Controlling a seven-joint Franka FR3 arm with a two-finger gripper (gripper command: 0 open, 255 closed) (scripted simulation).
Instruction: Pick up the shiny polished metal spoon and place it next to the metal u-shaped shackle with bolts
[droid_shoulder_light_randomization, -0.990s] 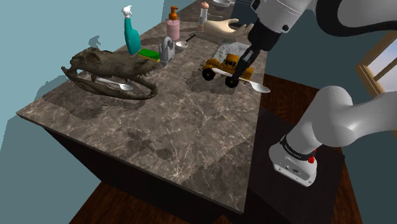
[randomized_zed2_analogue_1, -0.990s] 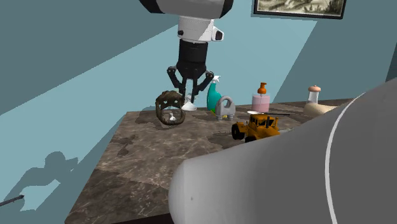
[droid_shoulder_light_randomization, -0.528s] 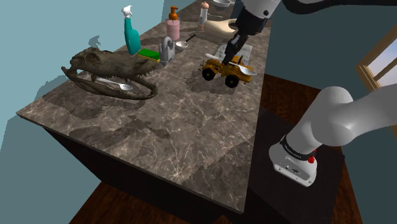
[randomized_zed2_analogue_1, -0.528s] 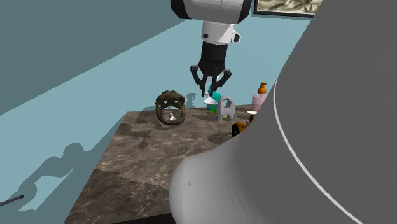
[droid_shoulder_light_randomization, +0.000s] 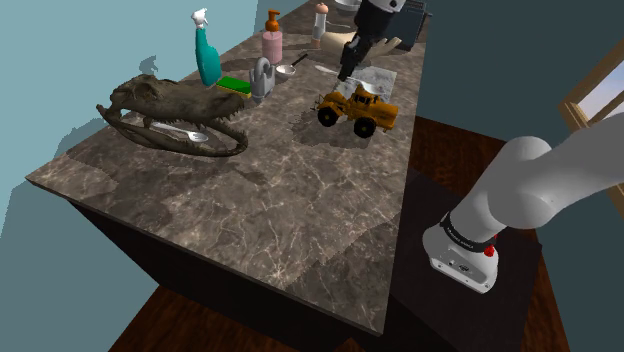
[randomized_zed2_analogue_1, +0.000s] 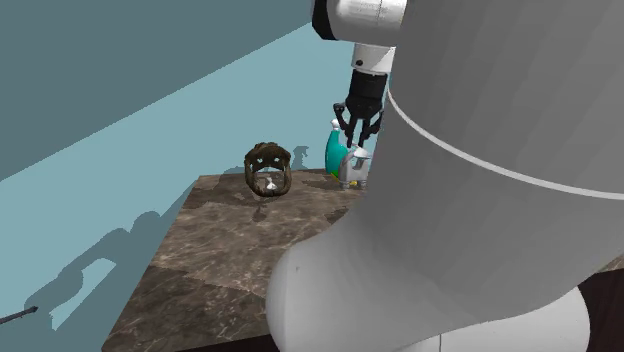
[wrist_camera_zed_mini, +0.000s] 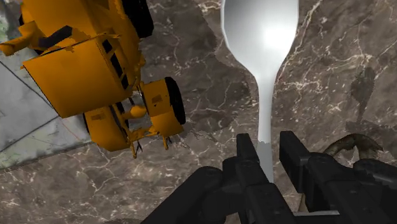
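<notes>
My gripper (wrist_camera_zed_mini: 266, 143) is shut on the thin handle of a shiny silver spoon (wrist_camera_zed_mini: 261, 32), whose bowl points away from the fingers over the marble top. In the shoulder view the gripper (droid_shoulder_light_randomization: 346, 70) hangs above the counter's far end, just behind a yellow toy truck (droid_shoulder_light_randomization: 358, 106). The grey metal U-shaped shackle (droid_shoulder_light_randomization: 262, 78) stands upright on the counter to the shoulder view's left of the gripper. In the second exterior view the gripper (randomized_zed2_analogue_1: 358, 124) hovers right above the shackle (randomized_zed2_analogue_1: 351, 168), which the arm partly hides.
The yellow truck (wrist_camera_zed_mini: 95, 70) sits close beside the held spoon, partly on a grey tile (droid_shoulder_light_randomization: 377, 78). A brown crocodile skull (droid_shoulder_light_randomization: 170, 108) with a second spoon (droid_shoulder_light_randomization: 182, 131) lies at the left. A teal spray bottle (droid_shoulder_light_randomization: 207, 55), a pink pump bottle (droid_shoulder_light_randomization: 272, 40) and a green block (droid_shoulder_light_randomization: 233, 84) flank the shackle.
The gripper has carried the spoon from the counter's right edge up and to the shoulder view's left, past the truck and closer to the shackle. Its hold on the spoon is unchanged.
</notes>
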